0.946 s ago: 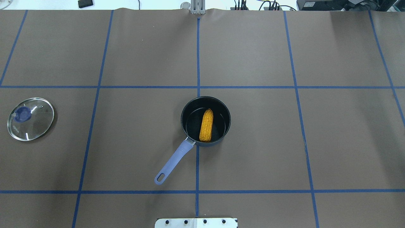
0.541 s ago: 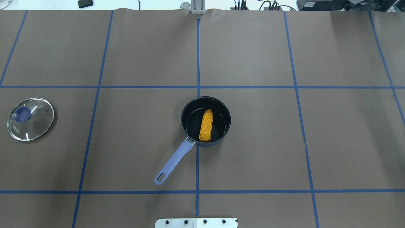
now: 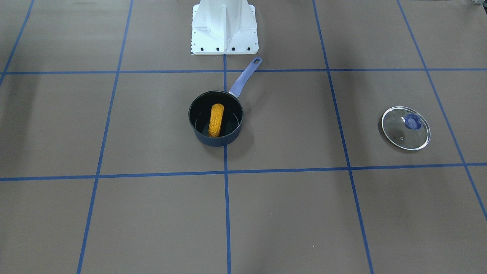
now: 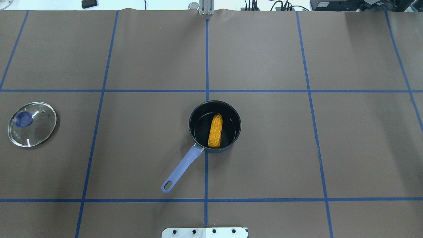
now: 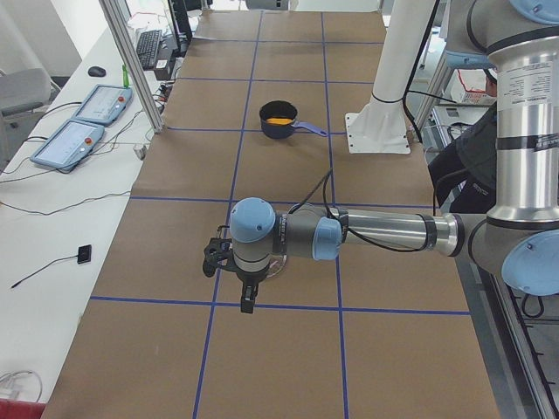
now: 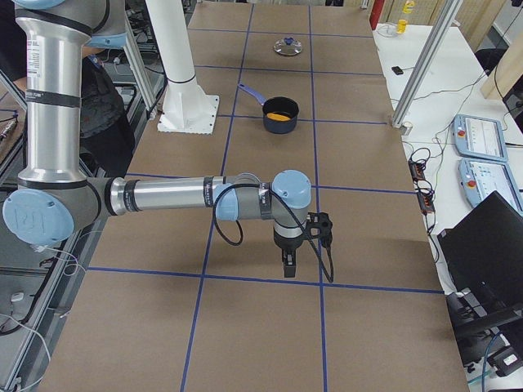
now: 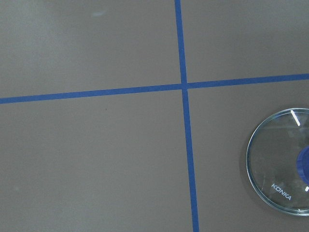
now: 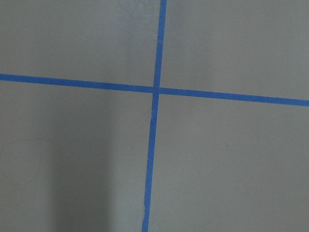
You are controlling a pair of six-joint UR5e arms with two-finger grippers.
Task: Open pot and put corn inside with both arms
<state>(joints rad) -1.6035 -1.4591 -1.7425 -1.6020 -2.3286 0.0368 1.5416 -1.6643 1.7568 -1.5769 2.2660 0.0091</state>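
Note:
The corn (image 4: 215, 131) lies inside the open dark pot (image 4: 199, 127) with a lavender handle (image 4: 180, 168) at the table's middle; both also show in the front view, corn (image 3: 216, 120) and pot (image 3: 217, 141). The glass lid (image 4: 32, 124) with a blue knob lies flat on the table at the far left, and in the left wrist view (image 7: 280, 176). My left gripper (image 5: 247, 298) hangs above the table beside the lid, far from the pot. My right gripper (image 6: 289, 265) hangs over bare table at the opposite end. I cannot tell whether either is open or shut.
The white base mount (image 4: 205, 232) stands at the near edge, behind the pot's handle. Blue tape lines (image 4: 206, 66) grid the brown table. Control pendants (image 6: 478, 135) and cables lie on the side bench beyond the far edge.

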